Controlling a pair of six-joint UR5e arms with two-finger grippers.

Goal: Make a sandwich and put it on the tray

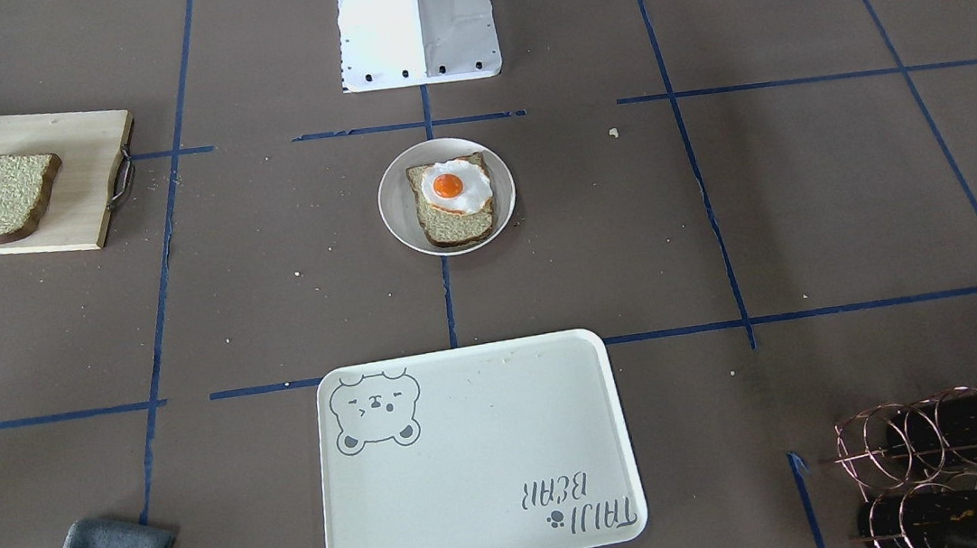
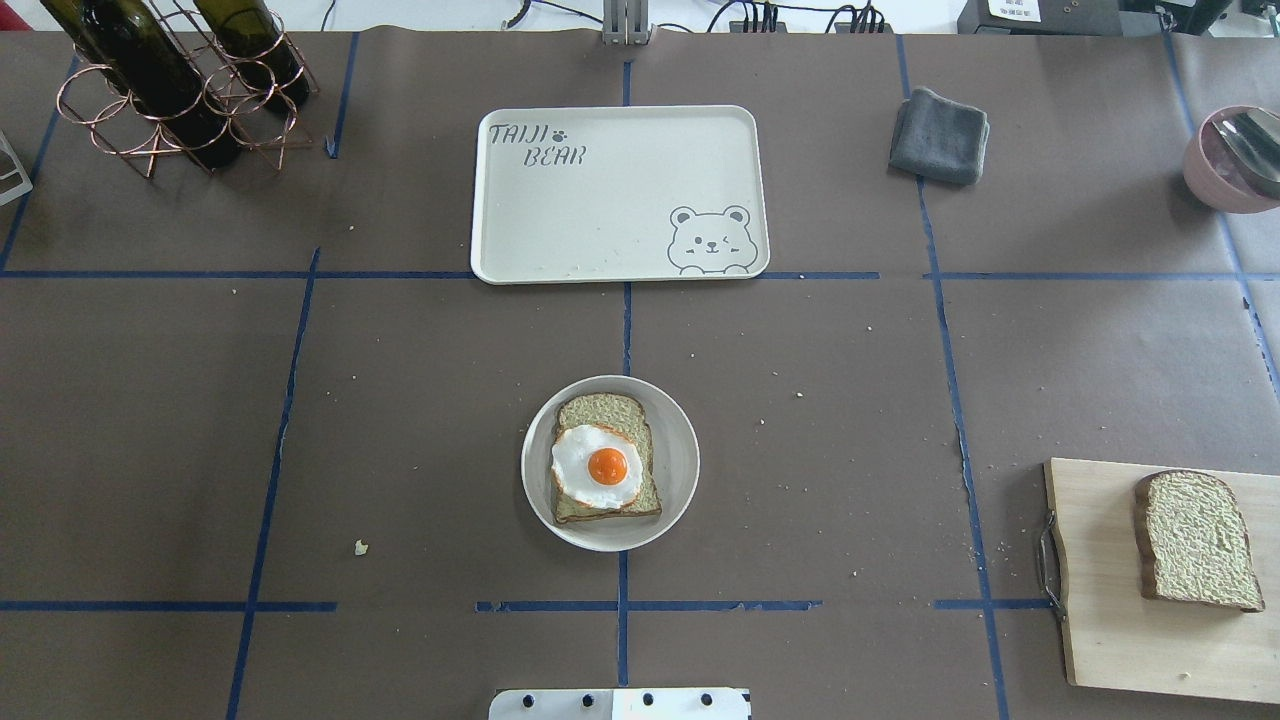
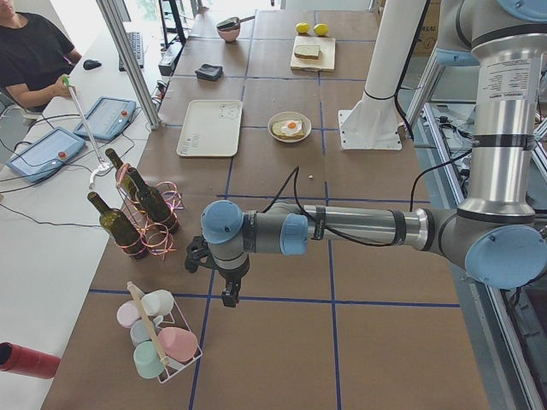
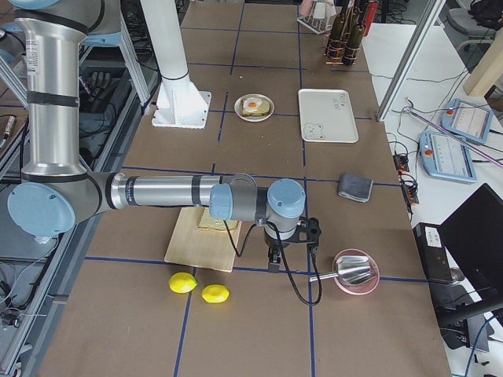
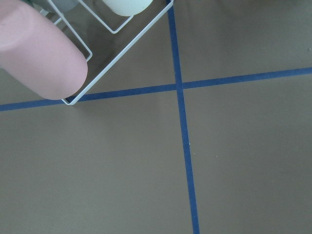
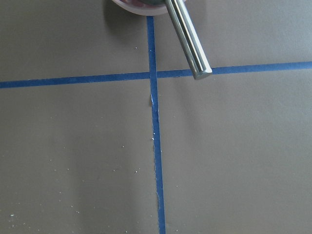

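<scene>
The tray [image 2: 600, 200] looks smooth and matt, the cutting board [image 2: 1100, 610] pale wood, the table cover [image 2: 400, 420] matt paper

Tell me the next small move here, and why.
Probably swing the right gripper over to the loose bread slice on the cutting board, close beside that arm: the plated slice carries the fried egg uncovered, needing its top.

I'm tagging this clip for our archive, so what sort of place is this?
Most likely a robotics lab, not a kitchen: the table is papered brown and gridded with blue tape, a robot arm reaches over it, and an operator sits beside control pendants.
</scene>
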